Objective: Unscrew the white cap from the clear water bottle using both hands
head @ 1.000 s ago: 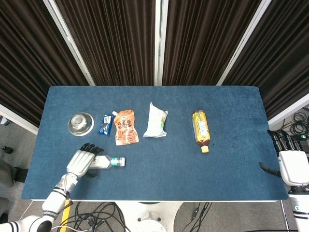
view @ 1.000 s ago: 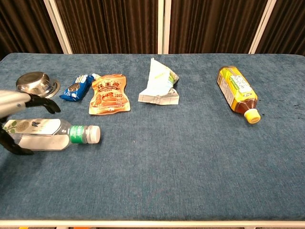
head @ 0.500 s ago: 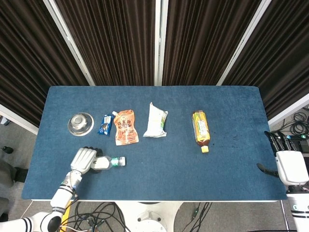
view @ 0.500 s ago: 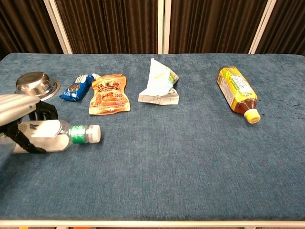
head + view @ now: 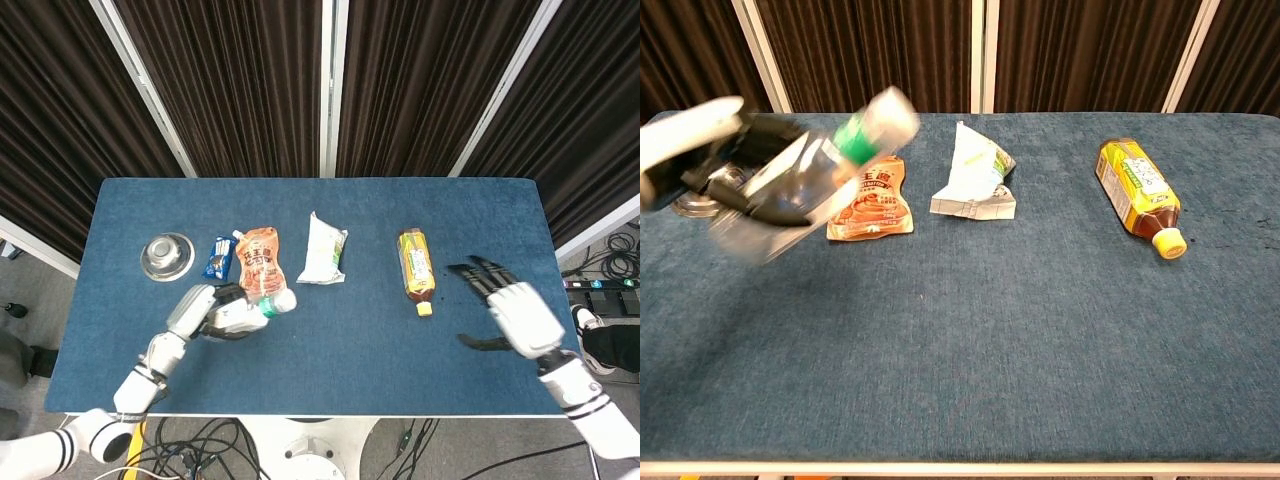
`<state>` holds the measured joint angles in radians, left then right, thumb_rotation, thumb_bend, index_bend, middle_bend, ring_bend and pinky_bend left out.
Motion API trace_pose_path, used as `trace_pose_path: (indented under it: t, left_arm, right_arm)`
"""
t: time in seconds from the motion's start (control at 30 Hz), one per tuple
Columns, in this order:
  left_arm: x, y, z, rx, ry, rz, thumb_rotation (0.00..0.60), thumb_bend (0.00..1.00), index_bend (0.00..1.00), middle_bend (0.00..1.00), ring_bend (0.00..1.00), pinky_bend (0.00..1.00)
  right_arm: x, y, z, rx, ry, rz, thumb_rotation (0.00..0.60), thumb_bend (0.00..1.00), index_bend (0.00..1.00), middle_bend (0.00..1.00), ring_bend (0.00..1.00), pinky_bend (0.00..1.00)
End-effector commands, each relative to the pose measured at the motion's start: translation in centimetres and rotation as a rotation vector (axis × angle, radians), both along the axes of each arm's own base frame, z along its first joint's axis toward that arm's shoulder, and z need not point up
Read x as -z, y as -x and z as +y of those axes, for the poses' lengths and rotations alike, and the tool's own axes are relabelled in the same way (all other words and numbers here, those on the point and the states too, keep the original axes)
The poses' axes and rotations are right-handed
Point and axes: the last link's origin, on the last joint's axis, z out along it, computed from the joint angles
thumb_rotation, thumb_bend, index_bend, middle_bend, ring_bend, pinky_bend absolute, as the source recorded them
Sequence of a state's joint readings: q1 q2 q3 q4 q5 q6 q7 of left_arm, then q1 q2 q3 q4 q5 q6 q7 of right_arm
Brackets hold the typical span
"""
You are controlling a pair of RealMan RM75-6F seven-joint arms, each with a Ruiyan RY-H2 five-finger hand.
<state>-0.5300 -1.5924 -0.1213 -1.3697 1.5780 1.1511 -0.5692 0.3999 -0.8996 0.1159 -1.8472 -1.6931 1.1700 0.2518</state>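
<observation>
Two hands: left hand (image 5: 205, 312) grips the clear water bottle (image 5: 805, 175), lifted, lower left of head view.
Axis: tilted, white cap (image 5: 893, 107) pointing up-right.
Right hand (image 5: 512, 312): fingers spread, empty, well apart at lower right; cap faces it.

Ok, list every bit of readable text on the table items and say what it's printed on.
Orange pouch: large Chinese characters, too blurred to quote.
Yellow tea bottle: label print too small.
Blue snack packet: unreadable.
White bag: no legible text.
Clear water bottle: motion-blurred, label unreadable.
</observation>
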Motion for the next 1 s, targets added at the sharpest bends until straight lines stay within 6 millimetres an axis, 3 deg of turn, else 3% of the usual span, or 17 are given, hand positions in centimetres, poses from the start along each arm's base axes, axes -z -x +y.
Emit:
trace_pose_path:
  t: [0.03,0.2,0.4,0.6,1.0]
  left_arm:
    - [0.7,-4.3,0.8,0.147,-0.005,-0.111,0.600,0.18,0.63,0.60,0.55,0.57]
    - [2.2,-7.1,0.9,0.214,-0.001,-0.140,0.600,0.18,0.63,0.60,0.55,0.56]
    - [3.6,-8.6,1.1,0.256,-0.024,-0.090,0.600,0.18,0.63,0.60,0.55,0.56]
    - [3.8,-8.8,1.7,0.209,0.004,-0.101,0.600,0.18,0.63,0.60,0.55,0.56]
    - [3.3,-8.7,2.2,0.174,0.008,-0.104,0.600,0.18,0.63,0.60,0.55,0.55]
  right_arm:
    - [1.0,-5.2,-1.2,-0.094,-0.151,-0.037,0.600,0.07,0.14,0.15,0.04,0.13]
    - [1.7,-9.5,-3.0,-0.130,-0.204,-0.008,0.600,0.07,0.18,0.13,0.00,0.09]
    - [2.4,-12.3,-3.3,-0.139,-0.236,0.020,0.600,0.08,0.21,0.13,0.00,0.07]
    - [3.3,-12.8,-2.9,-0.128,-0.261,0.054,0.600,0.08,0.24,0.13,0.00,0.06]
    - [4.0,-11.8,-3.5,-0.098,-0.228,0.084,0.600,0.08,0.25,0.12,0.00,0.04]
